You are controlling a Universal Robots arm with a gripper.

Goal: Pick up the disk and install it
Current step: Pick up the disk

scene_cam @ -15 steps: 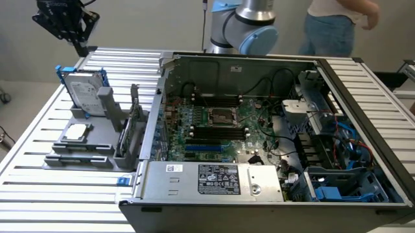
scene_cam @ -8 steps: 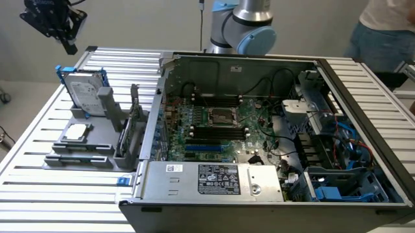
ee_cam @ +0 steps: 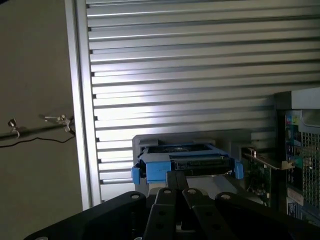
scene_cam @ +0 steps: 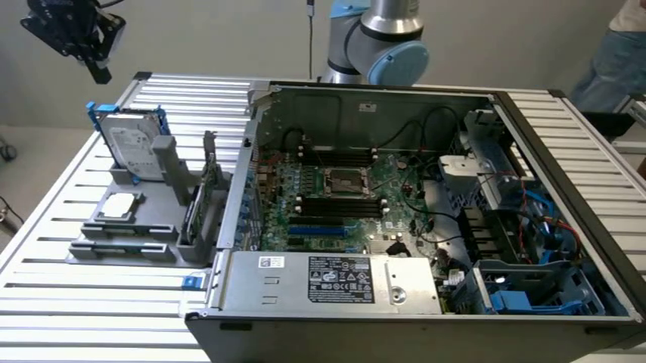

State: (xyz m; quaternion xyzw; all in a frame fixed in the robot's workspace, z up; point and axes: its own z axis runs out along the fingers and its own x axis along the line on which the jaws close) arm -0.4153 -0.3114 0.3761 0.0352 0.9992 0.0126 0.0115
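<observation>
The disk point(scene_cam: 135, 146), a silver drive with a white label in a blue carrier, stands upright on edge in a grey holder point(scene_cam: 131, 231) at the exterior view's left, beside the open computer case point(scene_cam: 404, 197). My gripper point(scene_cam: 100, 74) hangs well above and slightly behind the disk, apart from it. In the wrist view the black fingers meet at the gripper point(ee_cam: 178, 189), shut with nothing between them. Just beyond their tips is the disk point(ee_cam: 190, 161), seen from its top edge, with blue tabs at both ends.
A small square silver chip point(scene_cam: 119, 204) lies on the holder, and an upright card point(scene_cam: 207, 197) stands between holder and case. A grey power supply box point(scene_cam: 333, 283) and blue drive bays point(scene_cam: 525, 291) sit at the case's front. A person point(scene_cam: 618, 57) stands at the far right. The slatted table point(ee_cam: 200, 75) carries everything.
</observation>
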